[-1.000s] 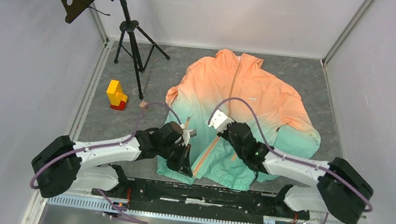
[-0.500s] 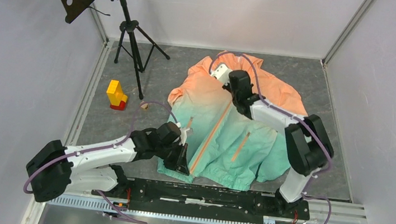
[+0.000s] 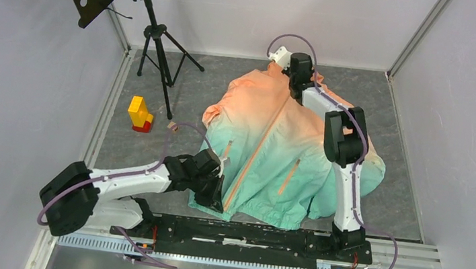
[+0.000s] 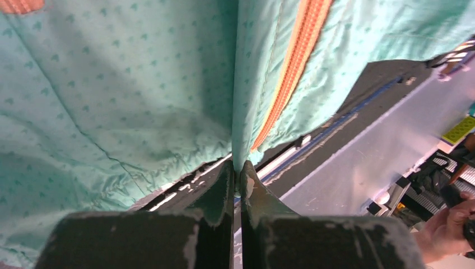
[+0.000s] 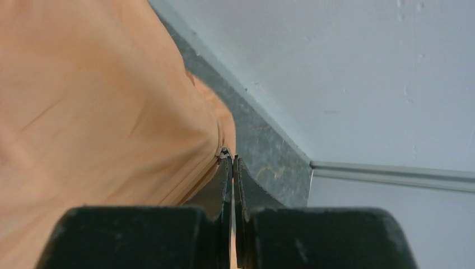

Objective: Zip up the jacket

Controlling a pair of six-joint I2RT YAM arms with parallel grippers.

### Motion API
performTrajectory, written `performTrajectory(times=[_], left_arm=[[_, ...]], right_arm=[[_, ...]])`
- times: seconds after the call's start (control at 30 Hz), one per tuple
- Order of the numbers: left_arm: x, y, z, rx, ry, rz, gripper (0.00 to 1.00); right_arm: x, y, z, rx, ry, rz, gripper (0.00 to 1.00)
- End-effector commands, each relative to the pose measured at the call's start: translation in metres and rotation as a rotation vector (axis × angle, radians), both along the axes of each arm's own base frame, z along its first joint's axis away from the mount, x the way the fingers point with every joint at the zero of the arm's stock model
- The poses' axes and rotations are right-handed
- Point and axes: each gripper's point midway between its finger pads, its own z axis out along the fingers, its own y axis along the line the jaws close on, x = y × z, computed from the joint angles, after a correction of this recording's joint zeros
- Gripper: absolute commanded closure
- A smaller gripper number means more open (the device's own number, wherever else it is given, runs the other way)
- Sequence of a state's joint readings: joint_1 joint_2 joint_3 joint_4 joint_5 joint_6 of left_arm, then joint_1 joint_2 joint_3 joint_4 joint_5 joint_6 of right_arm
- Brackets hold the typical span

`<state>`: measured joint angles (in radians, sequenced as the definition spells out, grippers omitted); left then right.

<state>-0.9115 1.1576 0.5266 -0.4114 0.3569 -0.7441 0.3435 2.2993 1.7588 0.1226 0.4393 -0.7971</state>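
A robotics lab cell. Plain white panel walls (image 3: 24,83) box in the grey tabletop (image 3: 397,200); a black tripod (image 3: 159,34) stands inside.

The jacket (image 3: 271,172) lies front-up on the table (image 3: 192,95), peach at the collar fading to teal at the hem, its tan zipper (image 3: 255,151) running diagonally.

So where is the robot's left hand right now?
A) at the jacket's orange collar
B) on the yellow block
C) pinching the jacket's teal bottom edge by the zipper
C: the left hand is shut on the jacket's teal hem, right beside the zipper.
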Motion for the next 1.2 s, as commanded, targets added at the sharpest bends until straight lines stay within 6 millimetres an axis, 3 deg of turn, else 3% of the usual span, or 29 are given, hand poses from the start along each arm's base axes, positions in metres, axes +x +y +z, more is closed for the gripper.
performTrajectory(times=[0.0, 0.13, 0.3, 0.47, 0.5, 0.57, 0.6, 0.63, 0.73, 0.8, 0.87, 0.9, 1.03, 1.1, 1.17], left_arm=[[-0.019, 0.018, -0.019, 0.128, 0.101, -0.032, 0.98], [-0.021, 0.02, -0.026, 0.165, 0.134, -0.025, 0.98], [-0.014, 0.019, -0.027, 0.222, 0.134, -0.045, 0.98], [0.002, 0.011, -0.023, 0.244, 0.118, -0.029, 0.98], [0.005, 0.011, -0.023, 0.257, 0.113, -0.024, 0.97], [0.012, 0.009, -0.02, 0.27, 0.096, -0.027, 0.85], [0.015, 0.009, -0.019, 0.272, 0.085, -0.027, 0.71], [0.017, 0.006, -0.015, 0.262, 0.07, -0.028, 0.6], [0.024, 0.005, -0.005, 0.231, 0.015, -0.018, 0.42], [0.025, 0.002, 0.005, 0.187, -0.01, -0.02, 0.35], [0.024, -0.006, 0.021, 0.101, -0.035, -0.022, 0.3], [0.026, -0.008, 0.028, 0.066, -0.053, -0.017, 0.04], [0.043, -0.008, 0.065, -0.012, -0.184, 0.032, 0.0], [0.053, -0.009, 0.089, -0.065, -0.264, 0.066, 0.0], [0.064, -0.011, 0.121, -0.132, -0.358, 0.099, 0.0]], right_arm=[[0.055, -0.021, 0.042, 0.008, -0.187, 0.013, 1.0], [0.084, -0.02, 0.044, 0.017, -0.264, 0.046, 1.0], [0.101, -0.009, 0.047, 0.024, -0.328, 0.114, 1.0], [0.084, -0.002, 0.055, 0.149, -0.307, 0.09, 1.0], [0.074, 0.003, 0.065, 0.179, -0.296, 0.086, 0.9], [0.049, 0.01, 0.072, 0.281, -0.25, 0.054, 0.44], [0.034, 0.012, 0.083, 0.335, -0.24, 0.035, 0.05], [0.02, 0.017, 0.083, 0.385, -0.2, 0.029, 0.02], [-0.039, 0.028, 0.109, 0.571, -0.146, -0.011, 0.02], [-0.078, 0.037, 0.12, 0.711, -0.097, -0.044, 0.02], [-0.123, 0.05, 0.118, 0.824, 0.018, -0.027, 0.02], [-0.145, 0.054, 0.127, 0.884, 0.047, -0.015, 0.02], [-0.238, 0.069, 0.13, 1.055, 0.204, 0.129, 0.02], [-0.276, 0.064, 0.14, 1.083, 0.187, 0.196, 0.02], [-0.306, 0.05, 0.164, 1.099, 0.108, 0.242, 0.02]])
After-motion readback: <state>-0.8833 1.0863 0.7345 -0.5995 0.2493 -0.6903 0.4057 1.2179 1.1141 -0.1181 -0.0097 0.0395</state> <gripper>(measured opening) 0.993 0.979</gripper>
